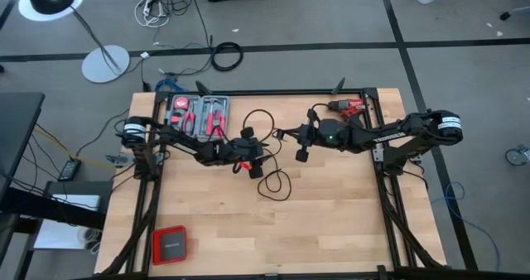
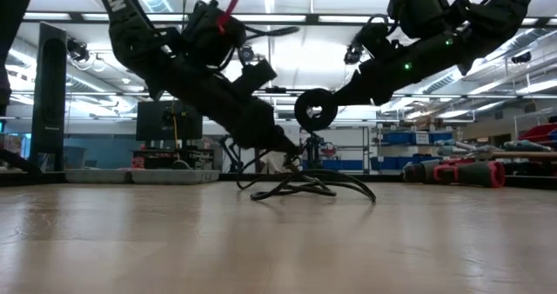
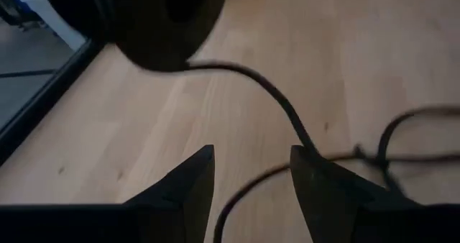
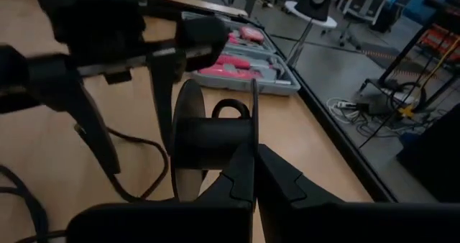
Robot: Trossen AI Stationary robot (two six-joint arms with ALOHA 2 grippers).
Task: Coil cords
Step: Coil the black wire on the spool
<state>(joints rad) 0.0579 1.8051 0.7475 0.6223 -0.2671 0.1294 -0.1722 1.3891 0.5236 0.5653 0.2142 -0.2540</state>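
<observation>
Spool point(image 4: 208, 139) pinched by right tool point(image 4: 253, 172) above cord point(image 1: 272, 181).

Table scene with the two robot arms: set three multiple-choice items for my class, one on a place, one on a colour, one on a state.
1. Where is the grey case of pink-handled tools?
A. at the wooden table's far edge, on the left arm's side
B. at the near right corner
C. on the floor

2. What colour is the small flat square box at the near left corner?
A. blue
B. red
C. white

3. How does the right gripper stand?
A. wide open over bare wood
B. out of sight
C. shut on the black spool's flange

Key: 1 A, the high view shows it there. 2 B, it is red with a dark top. 3 C, the right wrist view shows the fingers pinching the rim.
</observation>
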